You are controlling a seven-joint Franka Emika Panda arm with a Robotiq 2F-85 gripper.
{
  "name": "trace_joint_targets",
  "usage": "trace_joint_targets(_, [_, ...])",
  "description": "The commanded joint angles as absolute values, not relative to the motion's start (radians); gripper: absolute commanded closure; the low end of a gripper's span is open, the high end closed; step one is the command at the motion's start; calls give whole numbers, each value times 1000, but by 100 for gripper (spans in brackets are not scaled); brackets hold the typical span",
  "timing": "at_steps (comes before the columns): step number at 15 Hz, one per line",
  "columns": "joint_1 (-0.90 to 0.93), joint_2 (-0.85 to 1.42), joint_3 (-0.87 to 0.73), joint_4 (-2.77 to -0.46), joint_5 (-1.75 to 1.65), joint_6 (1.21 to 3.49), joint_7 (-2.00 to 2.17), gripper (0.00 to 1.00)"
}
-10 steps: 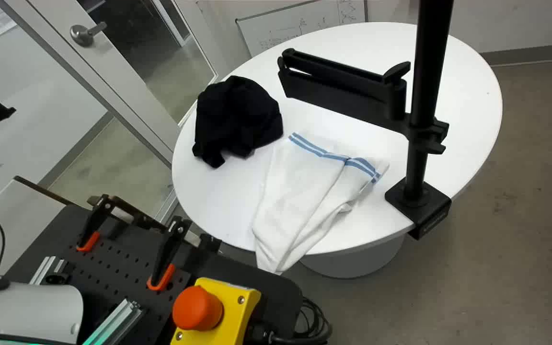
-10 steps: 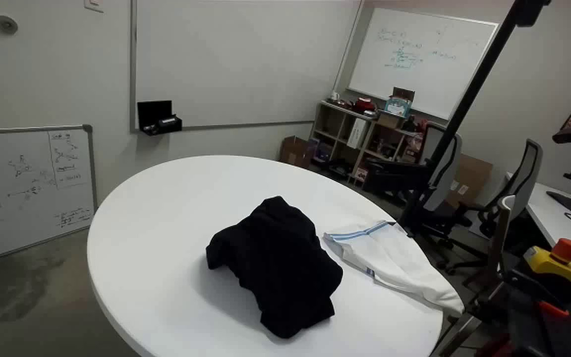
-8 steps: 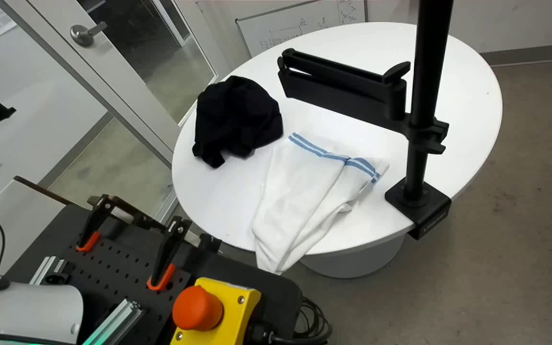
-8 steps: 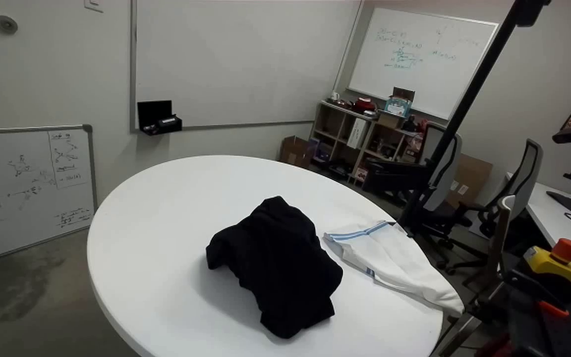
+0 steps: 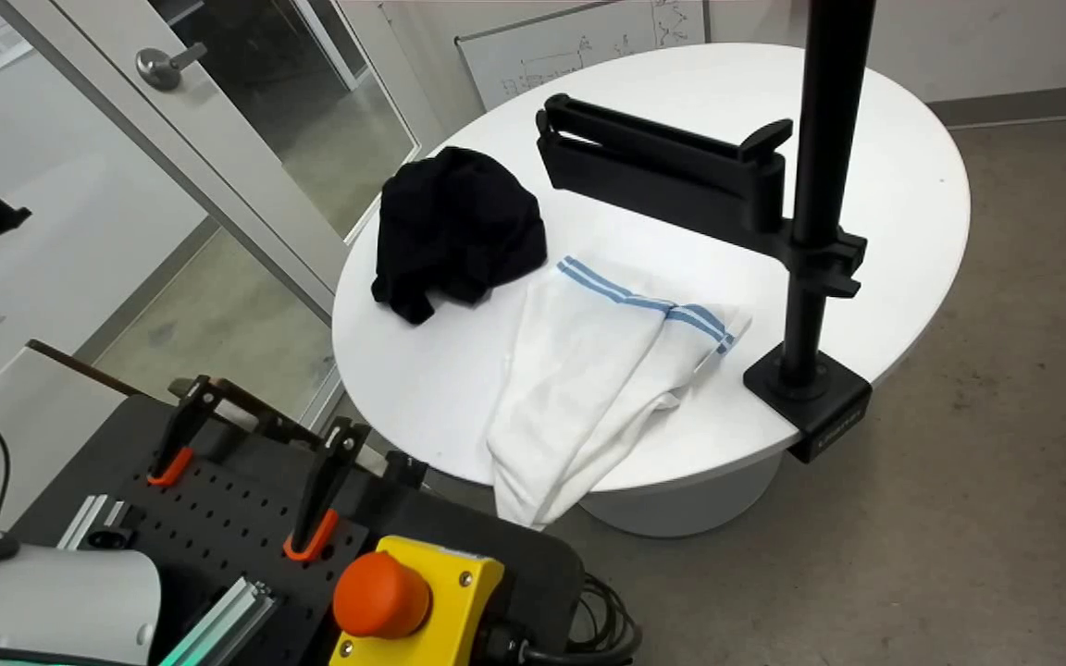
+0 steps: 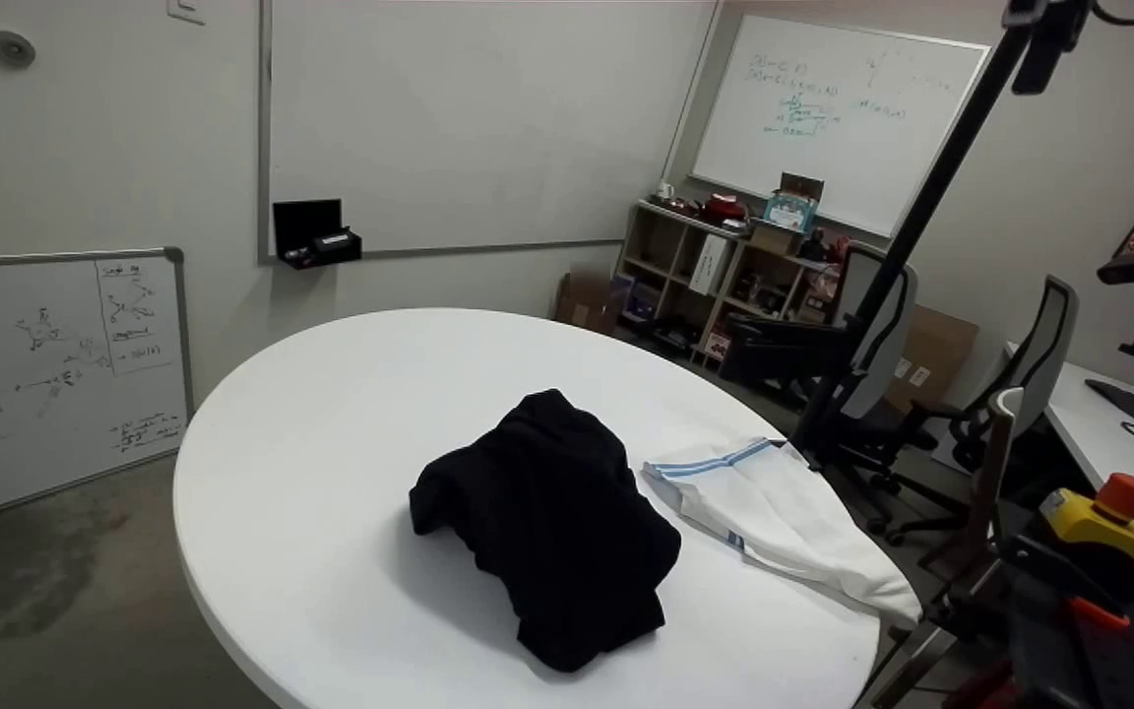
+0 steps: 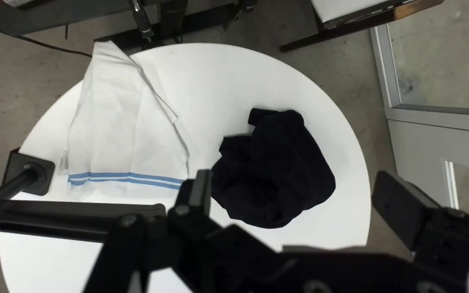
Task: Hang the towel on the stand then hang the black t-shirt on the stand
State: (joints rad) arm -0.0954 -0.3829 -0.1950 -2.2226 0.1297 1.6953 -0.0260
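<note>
Wrist view: our gripper (image 7: 293, 189) gapes empty, and with nothing hung yet, we have the towel (image 7: 114, 126) and black t-shirt (image 7: 277, 171) left.

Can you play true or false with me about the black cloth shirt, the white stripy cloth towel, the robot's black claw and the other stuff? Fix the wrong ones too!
1. The black fabric T-shirt lies on the round white table. True.
2. The tall black metal stand stands at the table's edge. True.
3. The white cloth towel with blue stripes hangs on the stand. False: the towel lies on the table, with one end past the edge.
4. A round orange-red button sticks up from a yellow box. True.
5. The black claw is shut on the T-shirt. False: the claw is open and holds nothing.
6. The T-shirt is spread out flat. False: it is bunched in a heap.
</note>
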Motion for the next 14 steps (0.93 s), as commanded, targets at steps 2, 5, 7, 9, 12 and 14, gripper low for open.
trace_joint_targets(2, [-152, -288, -210, -2271, 60, 1814, -84, 0])
trace_joint_targets(5, [-179, -231, -220, -2321, 3, 1924, -110, 0])
trace_joint_targets(7, [-190, -194, -227, -2358, -20, 2005, -127, 0])
trace_joint_targets(9, [-198, -156, -232, -2396, -35, 2099, -148, 0])
trace_joint_targets(12, [-208, -97, -237, -2455, -43, 2268, -168, 0])
trace_joint_targets(14, [-213, -52, -237, -2493, -48, 2387, -175, 0])
